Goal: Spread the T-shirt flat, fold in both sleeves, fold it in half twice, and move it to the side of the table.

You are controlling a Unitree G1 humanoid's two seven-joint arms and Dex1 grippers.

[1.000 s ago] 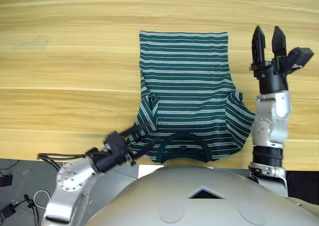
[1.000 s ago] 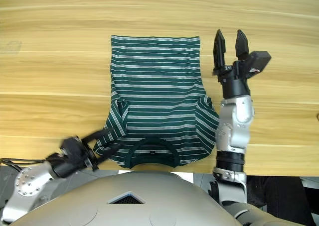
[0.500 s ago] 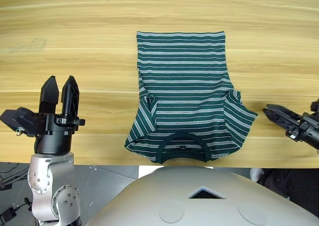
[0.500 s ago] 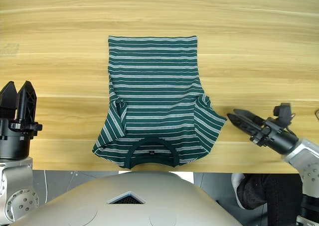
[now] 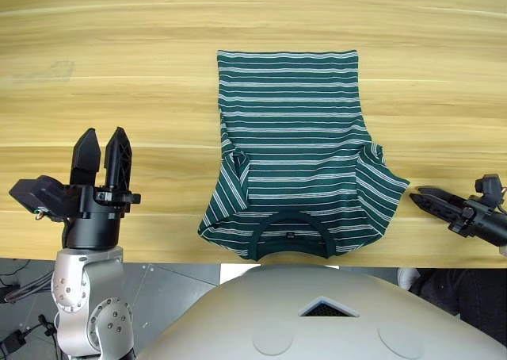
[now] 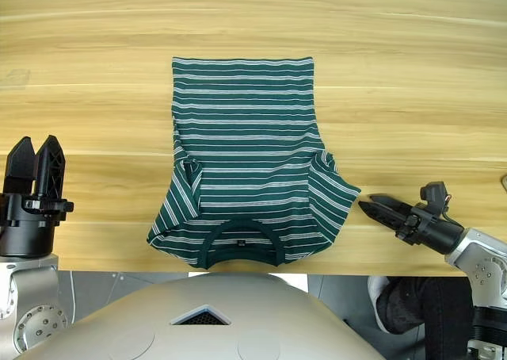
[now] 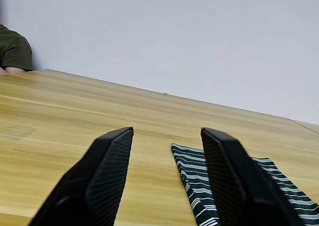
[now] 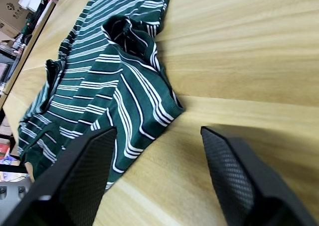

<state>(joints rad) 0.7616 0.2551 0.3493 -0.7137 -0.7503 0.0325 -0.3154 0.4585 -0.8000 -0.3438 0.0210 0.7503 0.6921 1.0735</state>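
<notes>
The worktop [image 5: 119, 74] carries the T-shirt [image 5: 293, 130] centrally, collar at the near edge and sleeve ends crumpled under. The left tool [image 5: 103, 147] stands part open. The right tool [image 5: 420, 195], seemingly part open, lies near the sleeve. The collar tag [image 5: 291, 235] is unreadable.

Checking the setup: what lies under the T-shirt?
The T-shirt lies directly on the table. Whatever might sit beneath the cloth is covered.

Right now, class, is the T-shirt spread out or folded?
Spread out, not folded: the T-shirt lies full length on the table, both sleeves tucked in along the sides.
</notes>
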